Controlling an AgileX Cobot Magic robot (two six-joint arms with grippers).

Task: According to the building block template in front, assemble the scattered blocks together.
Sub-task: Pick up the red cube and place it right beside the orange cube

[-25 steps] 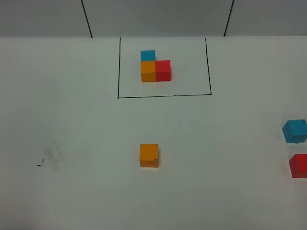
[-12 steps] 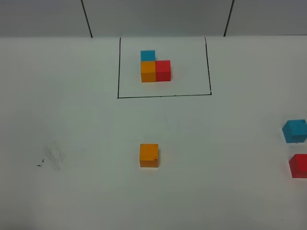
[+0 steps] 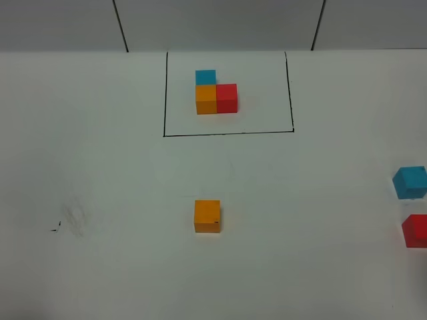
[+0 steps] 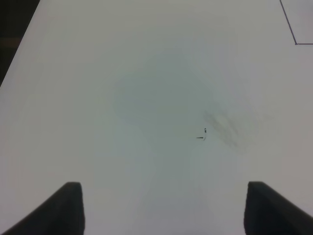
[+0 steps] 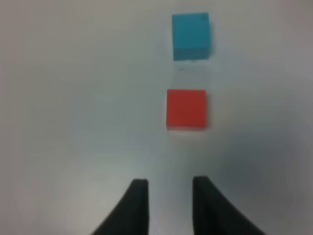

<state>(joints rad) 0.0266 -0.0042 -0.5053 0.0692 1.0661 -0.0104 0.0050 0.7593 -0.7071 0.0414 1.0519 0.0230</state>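
The building block template (image 3: 215, 95) is a blue, orange and red L-shaped cluster inside a black drawn frame (image 3: 227, 133) at the far middle. The scattered orange cube (image 3: 207, 216) sits alone in the middle of the table. The scattered sky-blue cube (image 3: 409, 182) and red cube (image 3: 416, 231) sit at the right edge. In the right wrist view, my right gripper (image 5: 169, 188) is open with a narrow gap and empty, a short way from the red cube (image 5: 186, 108), with the blue cube (image 5: 190, 35) beyond it. My left gripper (image 4: 164, 188) is wide open and empty over bare table. Neither gripper shows in the exterior view.
A grey smudge with small black marks (image 3: 72, 219) lies on the left of the white table; it also shows in the left wrist view (image 4: 220, 125). A corner of the black frame (image 4: 295, 43) and the table's dark edge (image 4: 14, 29) show there too.
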